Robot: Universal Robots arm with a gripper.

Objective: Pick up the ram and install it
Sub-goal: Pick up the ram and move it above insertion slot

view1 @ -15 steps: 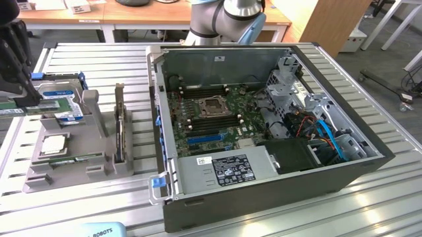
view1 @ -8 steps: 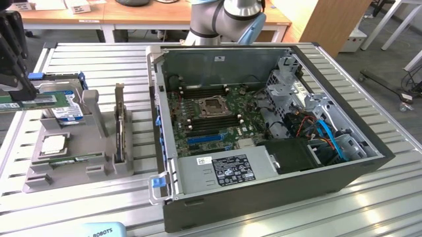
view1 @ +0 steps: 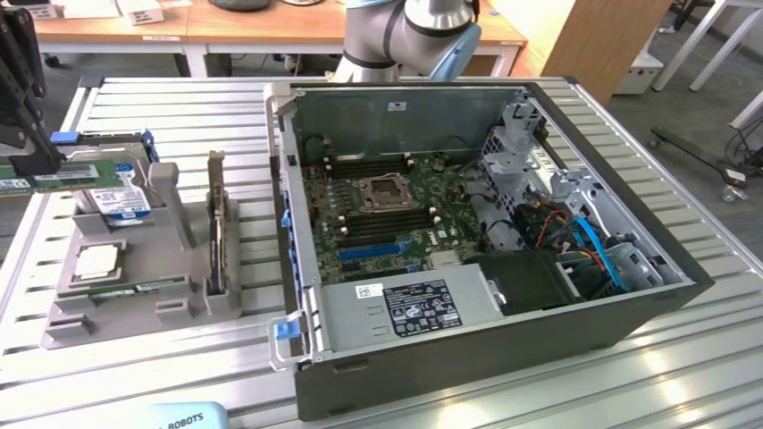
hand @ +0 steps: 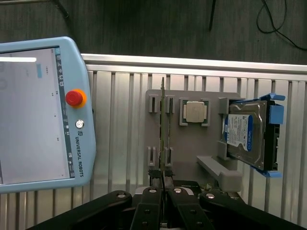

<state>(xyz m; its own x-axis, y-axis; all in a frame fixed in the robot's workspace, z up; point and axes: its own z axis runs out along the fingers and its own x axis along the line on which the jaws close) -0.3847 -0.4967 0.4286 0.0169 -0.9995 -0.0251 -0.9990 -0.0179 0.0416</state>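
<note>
The robot arm's tool (view1: 36, 165) (hand: 163, 186) pinches the ram (view1: 71, 176) (hand: 163, 124), its fingers pressed together on the thin green stick. The stick hangs over the gray holder (view1: 71, 332) (hand: 192, 148) and looks lifted clear of it. From the wrist view it shows edge-on as a slim line, running above the holder's narrow slots.

In the holder a square silver processor (hand: 196, 112) sits in its pocket just beside the ram's line. A hard drive (hand: 244, 134) with blue side rails leans at the holder's far end, beyond the processor. A tall dark card (view1: 216, 223) stands upright in a slot on the side of the holder that faces the open computer case (view1: 477, 357).

The case lies on the slatted metal bench (view1: 155, 116) just beside the holder, its motherboard exposed. A control tablet (hand: 38, 115) with a red button rests on the bench on the holder's other side.
</note>
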